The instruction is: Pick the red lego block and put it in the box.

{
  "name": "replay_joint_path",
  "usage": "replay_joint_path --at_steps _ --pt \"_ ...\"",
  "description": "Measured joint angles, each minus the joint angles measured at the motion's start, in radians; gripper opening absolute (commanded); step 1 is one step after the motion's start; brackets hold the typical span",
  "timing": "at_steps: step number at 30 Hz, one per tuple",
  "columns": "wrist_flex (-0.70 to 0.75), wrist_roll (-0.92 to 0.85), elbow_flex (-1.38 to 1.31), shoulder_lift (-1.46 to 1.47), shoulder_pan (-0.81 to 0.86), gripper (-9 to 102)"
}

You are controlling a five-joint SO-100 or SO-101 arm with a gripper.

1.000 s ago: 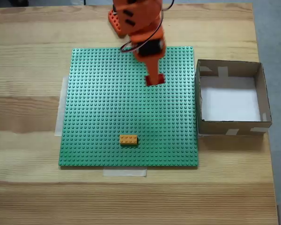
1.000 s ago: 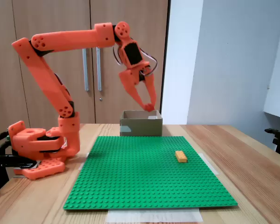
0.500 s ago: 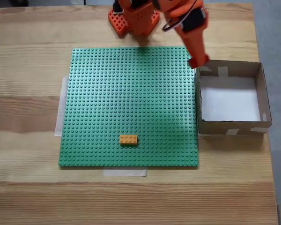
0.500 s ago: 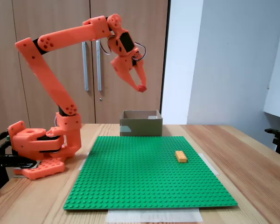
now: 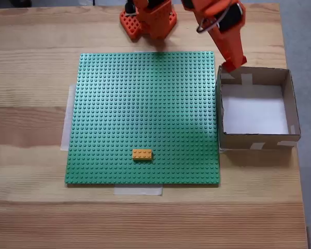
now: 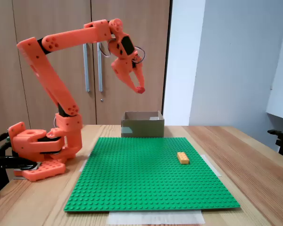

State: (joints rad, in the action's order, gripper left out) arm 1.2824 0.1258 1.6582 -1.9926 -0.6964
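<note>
One small red lego block (image 5: 232, 66) pinched in tool (image 6: 140, 89); square cardboard box (image 5: 292, 104) below.

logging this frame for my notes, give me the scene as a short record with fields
gripper: shut on the red lego block, raised high above the table
gripper position: over the near-arm edge of the box in the top-down fixed view
box: floor bare, no brick inside
orange brick: resting on the green baseplate, apart from the arm
task stage: block carried, not yet released
</note>
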Motion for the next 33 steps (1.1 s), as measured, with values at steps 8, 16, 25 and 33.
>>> replay_joint_path --at_steps 8,16,25,33 --pt "0.018 0.000 -0.130 0.141 -0.002 -1" --pt "0.018 -0.012 -0.189 0.225 -0.044 -1" --pt "-0.032 -0.015 -0.190 0.310 -0.057 -1" --pt "-0.044 -0.005 -0.202 0.410 -0.107 -1"
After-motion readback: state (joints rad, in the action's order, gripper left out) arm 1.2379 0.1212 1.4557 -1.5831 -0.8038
